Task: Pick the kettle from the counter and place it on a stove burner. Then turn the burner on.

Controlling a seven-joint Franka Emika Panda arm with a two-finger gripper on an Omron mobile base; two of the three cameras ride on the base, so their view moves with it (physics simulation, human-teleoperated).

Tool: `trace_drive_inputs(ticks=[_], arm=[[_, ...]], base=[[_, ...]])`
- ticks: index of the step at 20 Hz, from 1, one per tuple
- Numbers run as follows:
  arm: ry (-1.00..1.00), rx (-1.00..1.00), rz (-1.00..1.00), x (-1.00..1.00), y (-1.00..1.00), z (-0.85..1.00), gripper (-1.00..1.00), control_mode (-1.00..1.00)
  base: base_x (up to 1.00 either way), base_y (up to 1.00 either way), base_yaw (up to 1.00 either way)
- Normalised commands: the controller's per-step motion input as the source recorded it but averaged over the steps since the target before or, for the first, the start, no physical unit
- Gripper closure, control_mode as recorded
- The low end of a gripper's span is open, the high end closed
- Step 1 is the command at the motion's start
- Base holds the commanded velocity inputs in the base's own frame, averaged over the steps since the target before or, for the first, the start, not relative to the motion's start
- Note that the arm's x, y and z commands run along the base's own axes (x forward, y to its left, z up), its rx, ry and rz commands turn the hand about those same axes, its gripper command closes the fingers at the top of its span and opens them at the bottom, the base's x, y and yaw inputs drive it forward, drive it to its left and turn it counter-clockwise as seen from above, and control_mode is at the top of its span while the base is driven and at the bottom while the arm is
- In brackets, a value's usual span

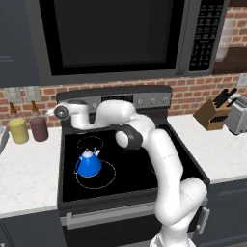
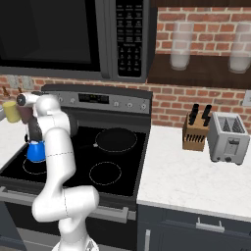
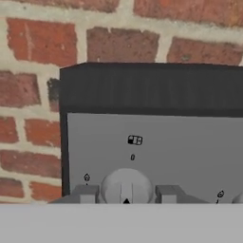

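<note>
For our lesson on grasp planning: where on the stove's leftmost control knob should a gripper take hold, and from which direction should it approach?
Grip the round knob across its curved sides, coming straight at the face of the upright grey control panel. The knob juts out from that face, so fingers on either side, as the gripper has them, can probably twist it.

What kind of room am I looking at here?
A home kitchen, computer-rendered by the look of it. A black glass stove with a blue kettle on it sits under a microwave, and a toaster and knife block stand on the white counter.
</note>
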Motion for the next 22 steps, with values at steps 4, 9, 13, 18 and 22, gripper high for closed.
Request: trace_drive_inputs(ticks=[4, 9, 13, 18, 22], arm=[[0.0, -0.3, 0.13, 0.0, 0.14, 0.0, 1.0, -1.0], [0.0, -0.33, 0.12, 0.0, 0.19, 0.0, 1.0, -1.0], [0.0, -0.33, 0.14, 0.01, 0.18, 0.0, 1.0, -1.0], [0.0, -0.33, 0.19, 0.09, 0.17, 0.0, 1.0, -1.0], [0.0, -0.32, 0.22, 0.14, 0.14, 0.0, 1.0, -1.0]], base=[[0.0, 0.0, 0.0], [0.0, 0.0, 0.0], [0.0, 0.0, 0.0], [0.0, 0.0, 0.0], [0.0, 0.0, 0.0]])
